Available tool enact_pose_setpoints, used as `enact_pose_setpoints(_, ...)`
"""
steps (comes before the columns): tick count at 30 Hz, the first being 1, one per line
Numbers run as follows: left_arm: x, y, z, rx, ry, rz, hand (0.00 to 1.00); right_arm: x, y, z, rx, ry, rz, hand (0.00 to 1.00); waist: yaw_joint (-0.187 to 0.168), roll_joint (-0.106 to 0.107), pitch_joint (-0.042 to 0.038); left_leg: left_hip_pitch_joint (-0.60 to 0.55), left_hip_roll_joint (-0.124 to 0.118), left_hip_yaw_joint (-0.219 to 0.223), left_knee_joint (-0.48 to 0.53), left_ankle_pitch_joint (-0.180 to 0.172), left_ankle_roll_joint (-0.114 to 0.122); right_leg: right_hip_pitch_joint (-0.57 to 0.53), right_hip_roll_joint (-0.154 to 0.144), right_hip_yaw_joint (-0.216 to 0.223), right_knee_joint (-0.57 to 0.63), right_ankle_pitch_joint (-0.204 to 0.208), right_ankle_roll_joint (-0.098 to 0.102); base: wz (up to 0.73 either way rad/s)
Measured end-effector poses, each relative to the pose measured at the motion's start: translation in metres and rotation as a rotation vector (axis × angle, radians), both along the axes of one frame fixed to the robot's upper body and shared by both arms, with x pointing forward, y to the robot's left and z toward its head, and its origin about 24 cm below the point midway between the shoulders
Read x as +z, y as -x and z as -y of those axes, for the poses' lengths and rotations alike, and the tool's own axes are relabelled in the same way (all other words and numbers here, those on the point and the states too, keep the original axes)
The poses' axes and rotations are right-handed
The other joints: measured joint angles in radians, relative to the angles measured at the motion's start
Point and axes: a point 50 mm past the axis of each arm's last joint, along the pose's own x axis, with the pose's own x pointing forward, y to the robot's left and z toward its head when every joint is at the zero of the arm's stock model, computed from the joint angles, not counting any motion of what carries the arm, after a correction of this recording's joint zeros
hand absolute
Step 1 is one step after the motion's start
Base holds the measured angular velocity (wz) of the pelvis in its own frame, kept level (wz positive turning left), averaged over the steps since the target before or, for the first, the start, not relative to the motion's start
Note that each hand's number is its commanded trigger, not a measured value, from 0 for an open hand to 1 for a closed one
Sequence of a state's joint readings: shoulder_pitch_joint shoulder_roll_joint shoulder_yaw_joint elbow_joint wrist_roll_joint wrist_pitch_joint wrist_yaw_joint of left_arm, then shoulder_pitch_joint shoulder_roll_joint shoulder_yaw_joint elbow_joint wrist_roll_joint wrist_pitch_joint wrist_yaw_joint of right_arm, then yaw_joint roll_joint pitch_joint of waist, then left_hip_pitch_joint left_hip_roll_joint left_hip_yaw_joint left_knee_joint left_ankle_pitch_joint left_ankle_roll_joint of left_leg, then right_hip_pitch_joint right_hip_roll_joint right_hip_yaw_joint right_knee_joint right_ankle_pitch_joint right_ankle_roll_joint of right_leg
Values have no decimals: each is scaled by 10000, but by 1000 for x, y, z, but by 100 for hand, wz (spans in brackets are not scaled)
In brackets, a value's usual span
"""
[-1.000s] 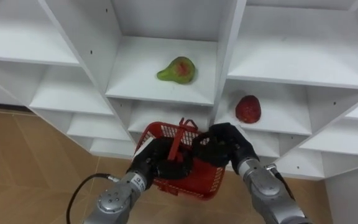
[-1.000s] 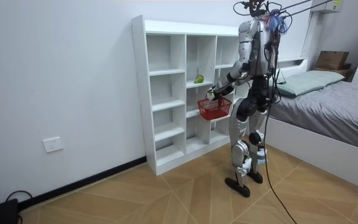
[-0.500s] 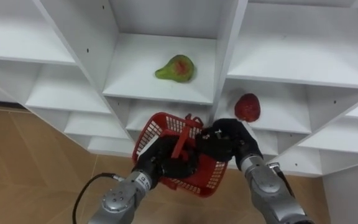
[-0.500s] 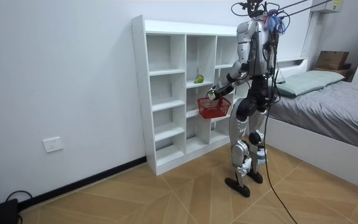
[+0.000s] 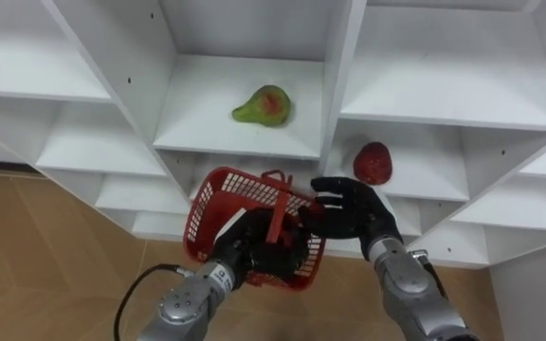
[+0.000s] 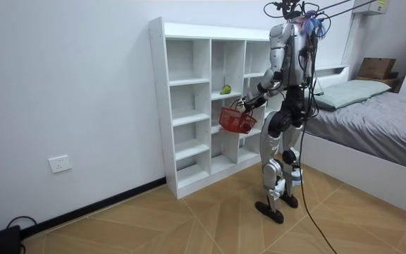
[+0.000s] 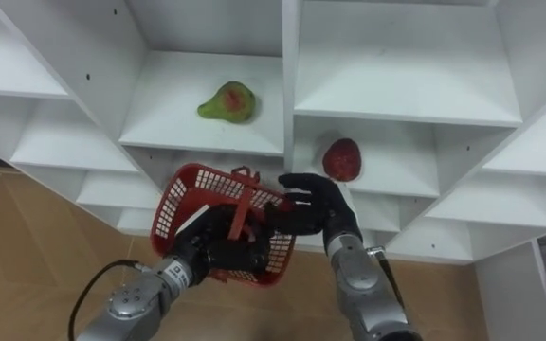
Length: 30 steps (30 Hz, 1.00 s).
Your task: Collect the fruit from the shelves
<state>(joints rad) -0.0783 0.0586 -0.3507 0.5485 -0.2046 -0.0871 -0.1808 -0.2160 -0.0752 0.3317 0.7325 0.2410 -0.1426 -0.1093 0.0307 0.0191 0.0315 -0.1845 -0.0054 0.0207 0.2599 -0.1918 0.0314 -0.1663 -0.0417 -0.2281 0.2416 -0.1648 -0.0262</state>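
A green pear with a red blush [image 5: 262, 105] lies on a shelf of the white closet [image 5: 235, 137], in the middle compartment. A red fruit [image 5: 373, 163] sits one compartment lower and to the right. Below them hangs a red basket [image 5: 224, 201], tilted, with no fruit visible in it. The left robot hand [image 5: 252, 252] has its fingers curled round the basket's handle. The right robot hand [image 5: 354, 213] is spread, fingers straight, just beside the basket's rim and under the red fruit, holding nothing. The robot stands facing the closet, with a bed [image 6: 372, 116] behind it.
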Motion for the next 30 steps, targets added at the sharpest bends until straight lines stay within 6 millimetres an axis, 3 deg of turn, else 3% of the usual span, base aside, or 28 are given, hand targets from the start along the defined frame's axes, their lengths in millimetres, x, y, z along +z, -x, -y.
enact_pose_setpoints(5, 0, 0, 0, 11, -12, -4, 100, -1, 1, 0, -1, 14, -47, 0, -2, 61, -49, 29, 2, 0, 0, 6, -2, 21, 2, 5, 5, 6, -3, 0)
enact_pose_setpoints(30, -1, 1, -2, 39, -250, -11, 100, -3, 3, -2, 198, 141, -112, 0, -36, 37, -40, 48, -1, -35, 5, 11, 0, 73, 0, -17, 3, 13, -4, 0)
